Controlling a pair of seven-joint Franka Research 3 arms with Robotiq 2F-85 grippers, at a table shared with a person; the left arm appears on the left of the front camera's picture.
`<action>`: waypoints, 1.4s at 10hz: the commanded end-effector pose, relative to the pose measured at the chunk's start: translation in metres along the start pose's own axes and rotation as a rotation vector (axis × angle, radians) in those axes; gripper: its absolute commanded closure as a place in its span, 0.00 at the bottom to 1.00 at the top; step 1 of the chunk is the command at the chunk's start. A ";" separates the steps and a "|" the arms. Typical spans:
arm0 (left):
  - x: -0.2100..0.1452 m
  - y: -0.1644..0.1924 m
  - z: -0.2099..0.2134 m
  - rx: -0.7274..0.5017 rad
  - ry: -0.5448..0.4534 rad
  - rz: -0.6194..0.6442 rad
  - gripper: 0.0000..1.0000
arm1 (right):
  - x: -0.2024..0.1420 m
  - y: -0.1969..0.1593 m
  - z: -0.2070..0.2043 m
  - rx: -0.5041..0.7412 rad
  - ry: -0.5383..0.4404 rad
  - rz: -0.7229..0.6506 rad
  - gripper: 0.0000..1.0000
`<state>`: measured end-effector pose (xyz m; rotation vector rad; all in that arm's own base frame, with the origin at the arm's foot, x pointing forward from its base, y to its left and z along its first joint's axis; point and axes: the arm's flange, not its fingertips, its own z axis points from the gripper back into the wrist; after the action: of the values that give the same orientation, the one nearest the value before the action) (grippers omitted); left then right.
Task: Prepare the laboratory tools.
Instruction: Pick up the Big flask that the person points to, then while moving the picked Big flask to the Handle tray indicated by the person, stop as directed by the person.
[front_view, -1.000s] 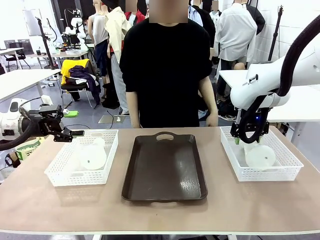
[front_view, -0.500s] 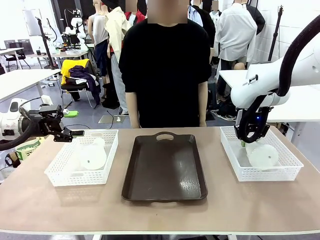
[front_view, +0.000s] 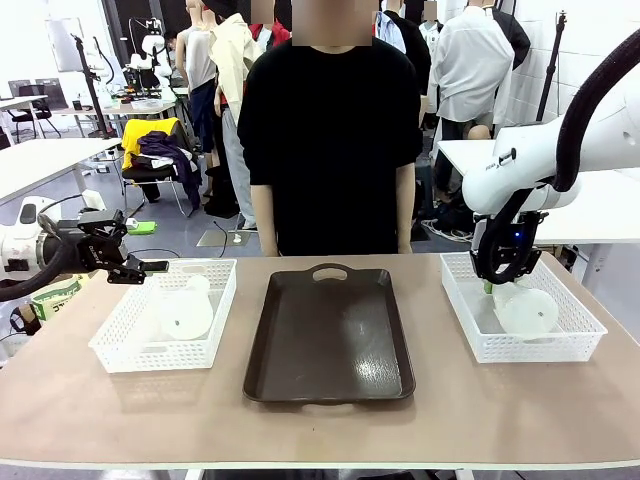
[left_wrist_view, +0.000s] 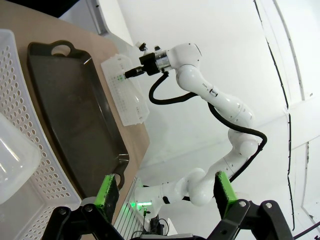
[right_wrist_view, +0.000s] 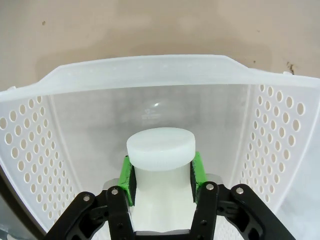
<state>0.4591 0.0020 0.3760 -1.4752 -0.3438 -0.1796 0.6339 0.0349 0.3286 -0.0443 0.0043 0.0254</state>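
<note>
Front view: the right pincer (front_view: 497, 272) reaches down into the right basket (front_view: 580, 335), and a flask (front_view: 527, 311) lies tilted just below it. The left pincer (front_view: 140, 267) hangs beside the left basket (front_view: 120, 350), with the second flask (front_view: 186, 316) near its fingertips and lower down.

Left wrist view: the left pincer (left_wrist_view: 165, 192) gapes wide and holds nothing (the tray (left_wrist_view: 65, 115) lies far ahead).

Right wrist view: the right pincer (right_wrist_view: 161, 176) is clamped on the neck of the flask (right_wrist_view: 160, 142), right under the rim. The thin plastic is likely light, stiff and a bit slick, so the neck is the sensible hold.

Against a second ago, the right pincer sits at about the same height and the flask has barely moved. The left arm is unchanged.
</note>
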 end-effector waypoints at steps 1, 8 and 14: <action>0.000 -0.001 0.001 0.004 -0.005 -0.003 0.00 | -0.001 -0.002 -0.002 -0.036 0.006 -0.050 1.00; 0.000 -0.001 0.001 0.004 -0.005 -0.003 0.00 | 0.000 0.000 0.000 0.000 0.000 0.000 1.00; 0.000 -0.001 0.001 0.004 -0.005 -0.003 0.00 | 0.000 0.000 0.000 0.000 0.000 0.000 1.00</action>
<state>0.4591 0.0020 0.3760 -1.4752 -0.3438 -0.1796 0.6339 0.0354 0.3290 -0.0436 0.0032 0.0177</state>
